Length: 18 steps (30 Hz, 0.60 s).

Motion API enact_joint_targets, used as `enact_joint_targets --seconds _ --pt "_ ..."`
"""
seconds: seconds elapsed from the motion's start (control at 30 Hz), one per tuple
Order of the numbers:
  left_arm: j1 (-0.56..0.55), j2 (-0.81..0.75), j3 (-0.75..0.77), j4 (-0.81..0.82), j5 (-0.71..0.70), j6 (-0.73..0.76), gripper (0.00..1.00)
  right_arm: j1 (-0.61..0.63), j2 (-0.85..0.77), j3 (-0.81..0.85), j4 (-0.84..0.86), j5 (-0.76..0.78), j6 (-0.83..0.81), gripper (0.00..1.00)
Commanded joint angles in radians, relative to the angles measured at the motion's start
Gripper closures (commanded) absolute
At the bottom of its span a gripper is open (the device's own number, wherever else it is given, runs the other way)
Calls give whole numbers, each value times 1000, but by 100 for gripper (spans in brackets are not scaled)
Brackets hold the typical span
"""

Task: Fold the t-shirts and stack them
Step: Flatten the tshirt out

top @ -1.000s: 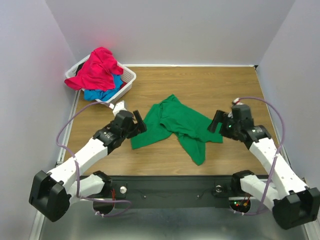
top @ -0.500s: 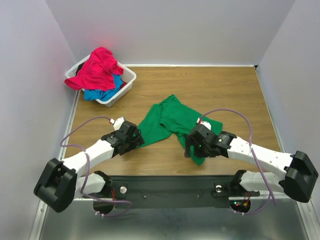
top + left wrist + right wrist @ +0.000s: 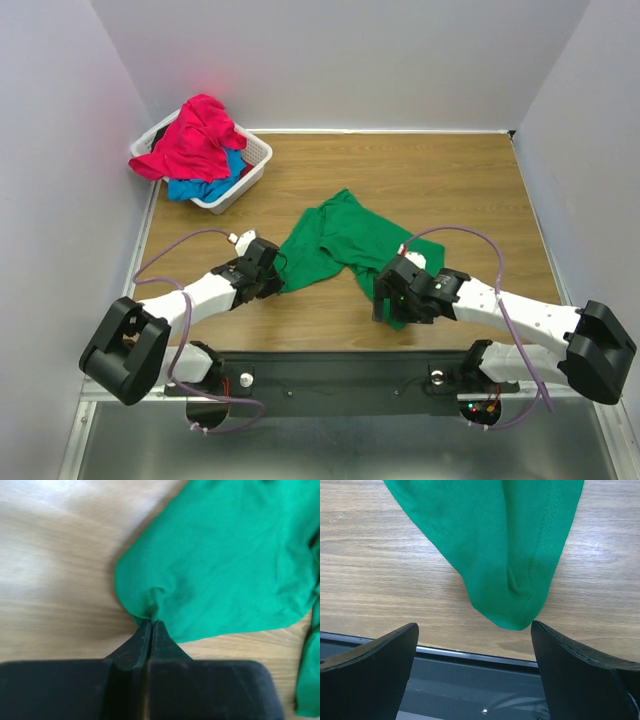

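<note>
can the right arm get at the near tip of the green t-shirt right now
Probably yes: the right gripper hangs open right at the tip of the green t-shirt, which lies on the table with nothing over it or in the way.

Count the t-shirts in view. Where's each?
3. The green t-shirt lies crumpled on the table; the pinkish-red t-shirt heaps over the white basket far left; the blue t-shirt sits beneath it. More may be buried there.

Wooden table (image 3: 450,180) bears green t-shirt (image 3: 345,240) (crumpled), basket (image 3: 258,155).
</note>
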Motion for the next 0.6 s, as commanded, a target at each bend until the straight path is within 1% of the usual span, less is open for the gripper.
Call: enact_joint_targets --seconds 0.0,0.07,0.23,0.4,0.43,0.5,0.57 --pt "-3 36 -23 34 20 15 100 12 7 14 26 24 48 0" --pt "-3 27 -29 36 17 17 100 12 24 5 34 22 56 1" --pt "-3 -57 -46 31 -5 20 100 21 76 0 54 15 75 7" --pt "-3 -97 -54 24 -19 23 100 22 118 -46 77 48 129 16" --pt "-3 -99 -52 24 -17 25 100 21 130 -49 77 62 137 20" --pt "-2 -96 -50 24 -16 28 100 22 144 -50 80 106 155 23" --pt "-3 -91 -46 18 -16 31 100 22 165 -49 80 142 183 38"
